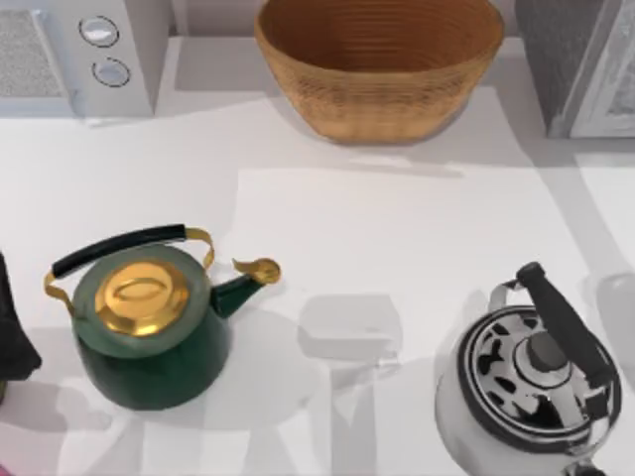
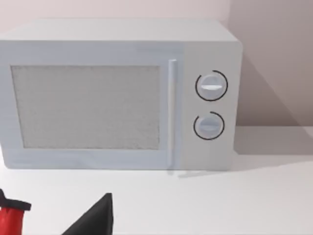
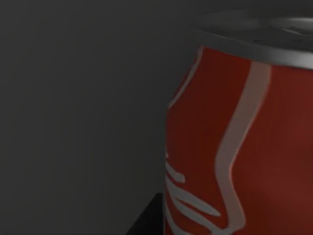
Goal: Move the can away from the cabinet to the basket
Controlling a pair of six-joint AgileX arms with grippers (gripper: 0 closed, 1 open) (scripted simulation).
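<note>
White tabletop (image 1: 397, 228) carries the wicker basket (image 1: 379, 64) at the back; can (image 3: 239, 142) looms close; tool states untellable.

A matte black, angular section of the left arm (image 1: 14, 332) is pictured at the table's left edge. A black, wedge-shaped fingertip (image 2: 95, 219), tapered to a sharp point, is seen from its wrist camera.

White microwave (image 2: 120, 95) on pale worktop (image 2: 220, 205), two round dials (image 2: 211, 86) stacked right of its speckled door; wall behind.
</note>
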